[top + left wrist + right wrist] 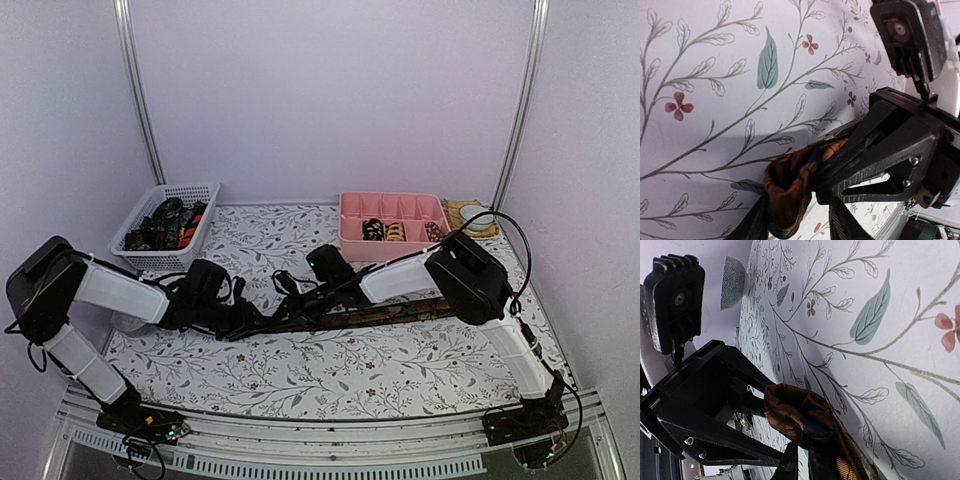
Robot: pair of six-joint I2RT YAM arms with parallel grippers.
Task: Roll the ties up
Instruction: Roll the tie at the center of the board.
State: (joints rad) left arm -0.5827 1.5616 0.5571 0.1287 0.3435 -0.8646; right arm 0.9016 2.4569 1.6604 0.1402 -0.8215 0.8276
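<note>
Floral cloth covers the table (pixel 330 375). Across its middle a dark brown tie (pixel 385 316) stretches from the centre toward 3 o'clock, and its 9 o'clock end is folded into a small bunch. On that bunch the right gripper (pixel 815 182) pinches tight. The left gripper (pixel 799 215) stands spread around it, one finger touching the fabric.

rear overhead view spans the table (pixel 330 372); close wrist views seemingly share the tie (pixel 790 186).
</note>
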